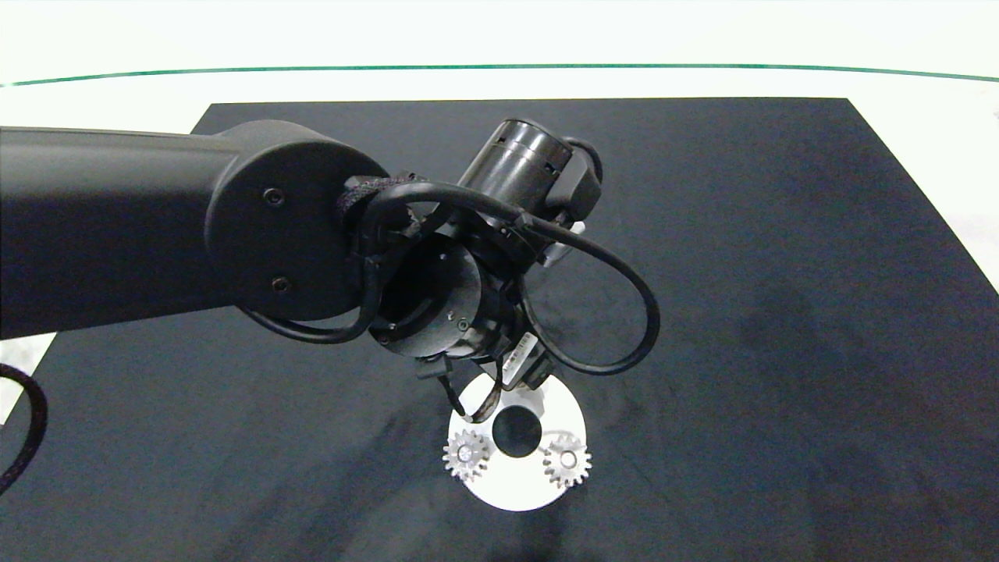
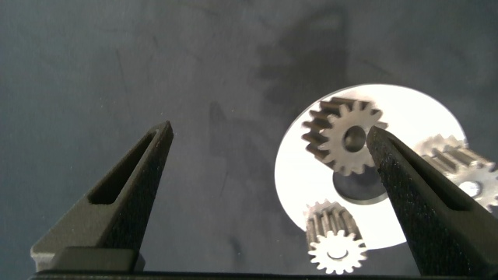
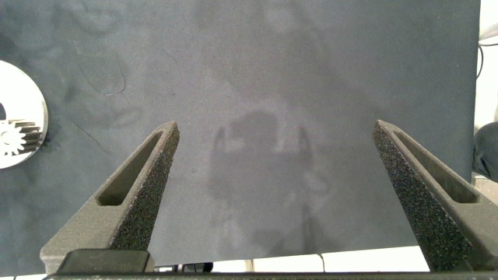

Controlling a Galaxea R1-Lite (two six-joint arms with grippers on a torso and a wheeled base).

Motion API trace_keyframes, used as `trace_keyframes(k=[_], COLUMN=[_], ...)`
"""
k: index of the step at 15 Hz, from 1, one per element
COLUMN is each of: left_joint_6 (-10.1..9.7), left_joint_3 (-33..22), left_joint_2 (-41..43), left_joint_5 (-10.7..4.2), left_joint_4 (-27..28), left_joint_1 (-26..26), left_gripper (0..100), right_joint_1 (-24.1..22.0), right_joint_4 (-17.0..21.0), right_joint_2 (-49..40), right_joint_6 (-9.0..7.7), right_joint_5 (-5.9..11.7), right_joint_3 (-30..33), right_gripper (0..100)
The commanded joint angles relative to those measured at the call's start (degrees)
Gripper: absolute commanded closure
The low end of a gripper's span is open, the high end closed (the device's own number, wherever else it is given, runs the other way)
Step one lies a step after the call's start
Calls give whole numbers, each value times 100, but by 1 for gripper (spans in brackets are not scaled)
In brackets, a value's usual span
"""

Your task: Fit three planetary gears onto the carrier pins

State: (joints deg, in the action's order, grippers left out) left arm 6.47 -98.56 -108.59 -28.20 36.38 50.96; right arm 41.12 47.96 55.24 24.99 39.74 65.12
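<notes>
Well, I see my left arm [image 1: 156, 226] come in from the left edge and reach out over the dark mat [image 1: 780, 312] on the desk [image 1: 117, 94]. Its left end effector [image 2: 268, 140] hangs above the far part of the white disc [image 1: 517, 493], and its two fingers are spread wide with nothing between them. One finger [image 2: 424, 194] shows right beside the third gear [image 2: 346, 136], which sits on the disc; I cannot tell if they touch.

The disc lies on the mat near me, a bit left of the middle. On its near left side a gear [image 1: 467, 455] sits on a pin. On its near right side another gear [image 1: 567, 461] sits on a pin too. The dark centre hole [image 1: 516, 432] is between them.

My right end effector [image 3: 276, 132] does not show from above. It hangs over bare mat, fingers spread wide and holding nothing, with the disc well off to one side.
</notes>
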Motion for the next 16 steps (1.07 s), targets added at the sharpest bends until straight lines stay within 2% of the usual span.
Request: trace_keyframes(k=[1, 6, 16], left_joint_6=[47, 56, 65], left_joint_3=[74, 285, 276], left_joint_2=[93, 146, 22], left_joint_5=[-19, -19, -10], left_joint_4=[19, 10, -122], left_joint_1=[-24, -112, -86], left_gripper=[0, 0, 0], right_joint_1=[1, 1, 1], right_joint_4=[29, 29, 29], right_joint_2=[31, -4, -13], right_joint_6=[15, 15, 15], right_joint_5=[16, 16, 7], right_joint_3=[-8, -8, -52], right_gripper=[0, 0, 0])
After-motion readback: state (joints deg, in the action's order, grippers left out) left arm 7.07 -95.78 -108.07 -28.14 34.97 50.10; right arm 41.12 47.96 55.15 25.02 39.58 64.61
